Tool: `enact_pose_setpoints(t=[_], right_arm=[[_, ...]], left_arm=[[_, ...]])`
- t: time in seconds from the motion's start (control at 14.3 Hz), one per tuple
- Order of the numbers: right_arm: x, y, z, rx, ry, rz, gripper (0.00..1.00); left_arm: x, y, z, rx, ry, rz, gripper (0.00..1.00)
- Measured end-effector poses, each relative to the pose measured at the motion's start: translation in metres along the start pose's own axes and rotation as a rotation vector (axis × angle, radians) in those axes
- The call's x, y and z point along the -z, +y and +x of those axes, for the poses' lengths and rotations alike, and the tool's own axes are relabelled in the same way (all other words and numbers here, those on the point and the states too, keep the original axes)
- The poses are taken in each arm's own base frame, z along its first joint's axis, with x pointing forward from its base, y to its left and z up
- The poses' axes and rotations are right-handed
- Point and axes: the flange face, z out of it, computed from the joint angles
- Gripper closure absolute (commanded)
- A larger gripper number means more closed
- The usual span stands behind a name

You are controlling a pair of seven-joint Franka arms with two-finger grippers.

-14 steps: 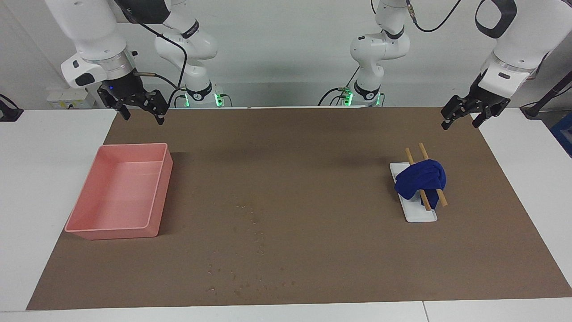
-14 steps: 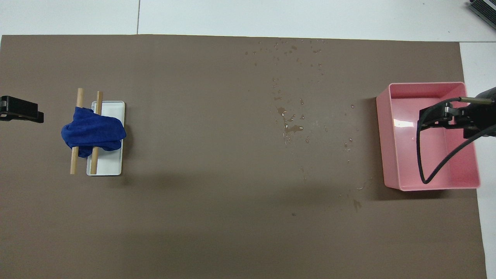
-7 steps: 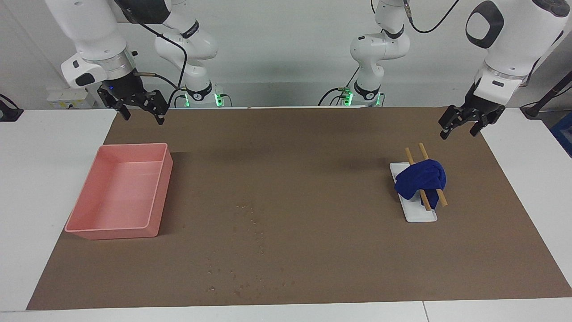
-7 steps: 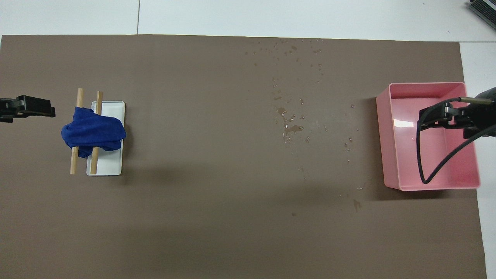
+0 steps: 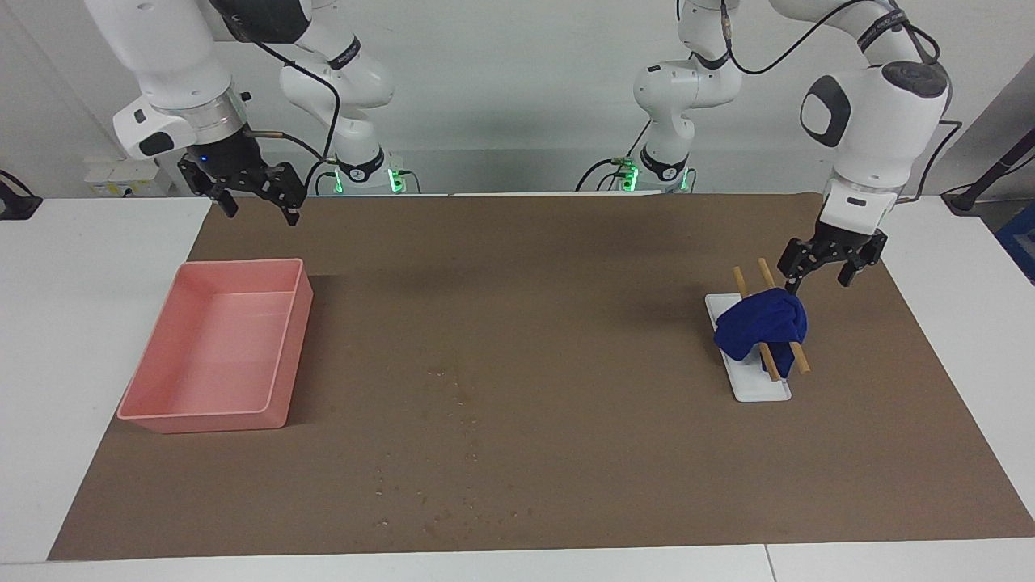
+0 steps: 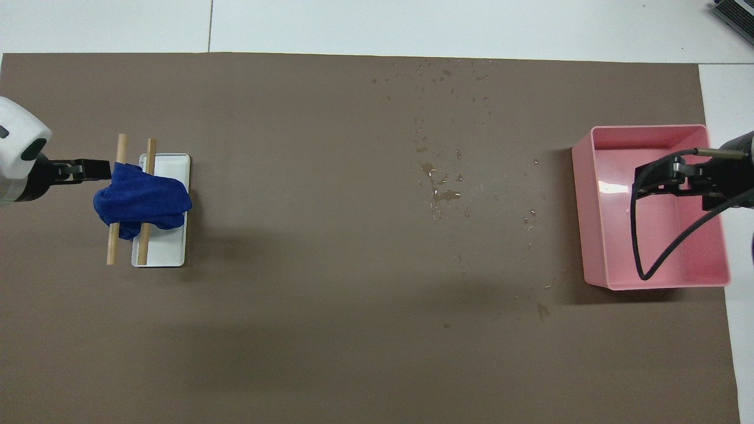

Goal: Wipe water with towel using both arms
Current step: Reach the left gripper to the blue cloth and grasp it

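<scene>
Swung down and inward over the last second with the left gripper (image 5: 817,279), from higher up over the brown mat to above the towel's (image 5: 764,323) edge on the side away from the pink tray. No change at the right arm's end.

Left to right across the facing view:

Right gripper (image 5: 259,212): waiting, raised, fingers spread wide, holding nothing. In the facing view, up above the mat's edge close to the robots; from overhead, drawn across the inside of the pink tray (image 5: 234,263), cable looping over it.

Pink tray: on the mat at the right arm's end, nothing visible inside.

Water (image 5: 465,420): faint specks mid-mat in the facing view, running toward the edge farthest from the robots. Far plainer from overhead (image 6: 439,194): glistening drops and a small puddle between tray and towel, nearer the tray.

Towel: deep blue, bunched, draped over two wooden sticks (image 5: 737,279) lying across a white tray (image 5: 760,388), toward the left arm's end of the table.

Left gripper: fingers spread, gripping nothing, above the stick farther from the pink tray. From overhead (image 6: 88,169), seen side-on as one dark bar, tip seeming to meet the towel's edge; contact cannot be told from either view.
</scene>
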Motion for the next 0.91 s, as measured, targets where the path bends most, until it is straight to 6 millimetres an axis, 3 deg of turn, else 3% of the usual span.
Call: enact_pose_setpoints(t=[0.21,0.42,0.49,0.7,0.84,0.91], right_arm=[[0.001,-0.006,0.0,0.004,0.011,0.002,0.0],[0.001,-0.006,0.0,0.004,0.015,0.003,0.0],[0.001,-0.006,0.0,0.004,0.015,0.003,0.0],[0.001,-0.006,0.0,0.004,0.015,0.003,0.0],[0.001,-0.006,0.0,0.004,0.015,0.003,0.0],[0.001,-0.006,0.0,0.004,0.015,0.003,0.0]], left_arm=[[-0.044,0.001,-0.013,0.039,-0.006,-0.004,0.0],[-0.062,0.005,-0.025,0.076,-0.029,-0.004,0.0],[-0.065,0.005,-0.027,0.077,-0.034,-0.003,0.11],[-0.07,0.008,-0.031,0.076,-0.036,-0.004,0.61],[-0.068,0.008,-0.031,0.076,-0.031,-0.004,0.85],[-0.064,0.008,-0.029,0.075,-0.024,-0.004,0.91]])
